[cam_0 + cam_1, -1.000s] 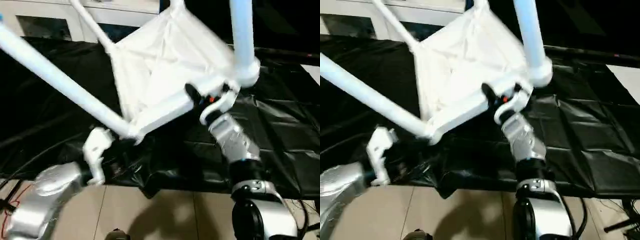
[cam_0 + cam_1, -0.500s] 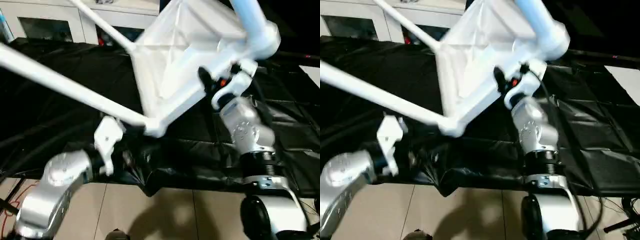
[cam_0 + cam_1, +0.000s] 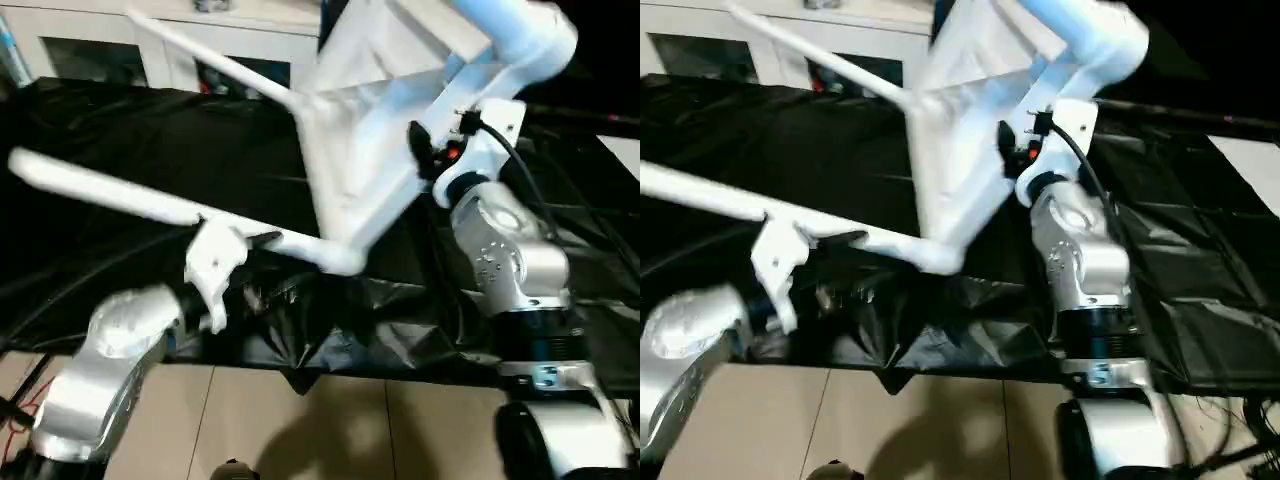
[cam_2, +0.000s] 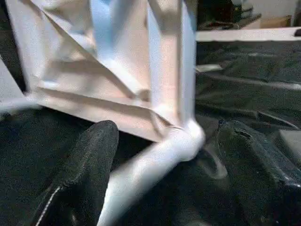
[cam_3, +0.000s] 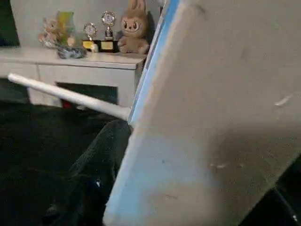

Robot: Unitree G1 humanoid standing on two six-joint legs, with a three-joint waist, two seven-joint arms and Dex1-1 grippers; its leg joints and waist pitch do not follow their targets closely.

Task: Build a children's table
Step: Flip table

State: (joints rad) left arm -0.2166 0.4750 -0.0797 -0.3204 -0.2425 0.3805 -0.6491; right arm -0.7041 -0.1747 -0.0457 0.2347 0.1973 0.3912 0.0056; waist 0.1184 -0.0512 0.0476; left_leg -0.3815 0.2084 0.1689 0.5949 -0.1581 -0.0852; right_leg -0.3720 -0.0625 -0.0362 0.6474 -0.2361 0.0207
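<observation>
Head view: right gripper [image 3: 425, 150] clamps tilted table [image 3: 370, 150]; left wrist view: left gripper [image 4: 160, 165] open astride leg [image 4: 155, 165]; right wrist view: trophies [image 5: 99, 33].

Your two head views look forward and down over the forearms – both share the tilted children's table [image 3: 380, 150]. Your left wrist view sits close under its ribbed corner; your right wrist view presses against its top, facing the cabinet [image 5: 70, 77].
</observation>
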